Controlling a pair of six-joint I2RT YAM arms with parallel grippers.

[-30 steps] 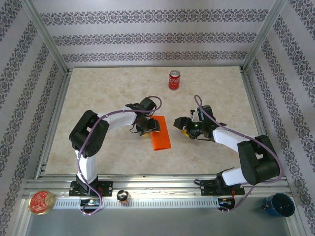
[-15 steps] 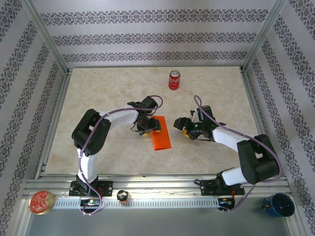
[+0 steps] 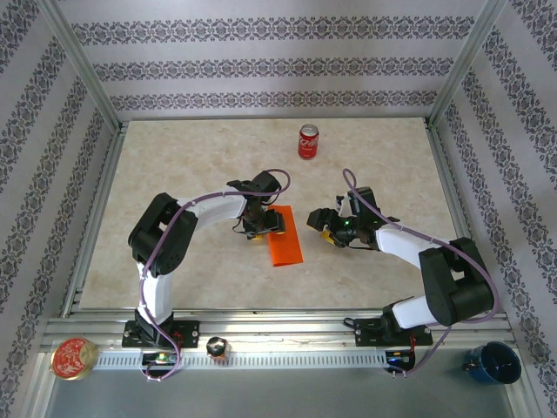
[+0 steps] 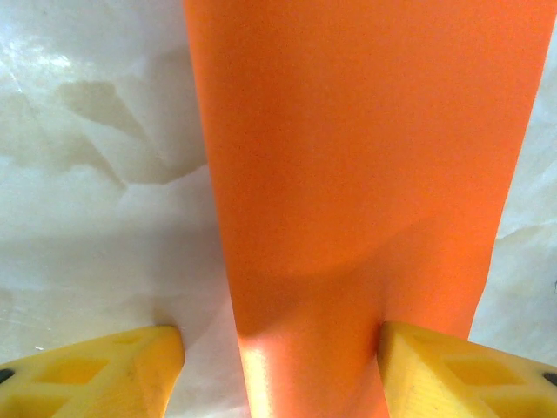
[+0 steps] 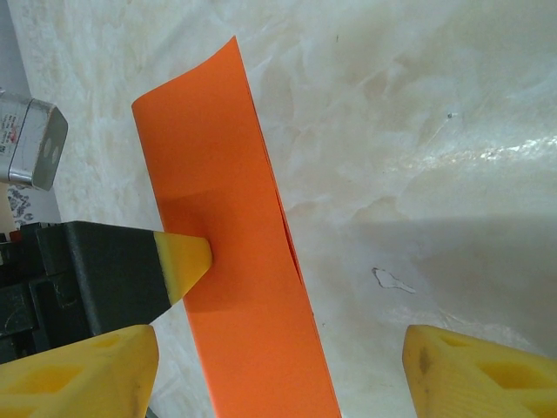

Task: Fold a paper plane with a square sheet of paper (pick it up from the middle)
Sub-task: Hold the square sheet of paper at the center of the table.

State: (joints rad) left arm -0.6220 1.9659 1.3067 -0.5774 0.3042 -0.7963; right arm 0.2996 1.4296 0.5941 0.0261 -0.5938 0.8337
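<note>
The square sheet of paper (image 3: 283,237) lies on the table as a narrow orange rectangle, folded double. My left gripper (image 3: 264,225) hovers low over its far end, open. In the left wrist view the paper (image 4: 348,174) runs between the yellow fingers; the right finger (image 4: 461,370) is over the paper and the left finger (image 4: 96,370) stands off it on the table. My right gripper (image 3: 324,225) is open just right of the sheet, with nothing in it. In the right wrist view one left fingertip (image 5: 184,261) rests on the paper (image 5: 244,287), whose layers gape slightly along one long edge.
A red soda can (image 3: 308,141) stands upright at the back centre. A round tin (image 3: 73,358) and a blue cup (image 3: 493,362) sit outside the table's front rail. Metal frame posts border the marbled tabletop (image 3: 174,165).
My left gripper has stayed over the paper's far end and its jaws have spread a little. The paper and the right arm have stayed put.
</note>
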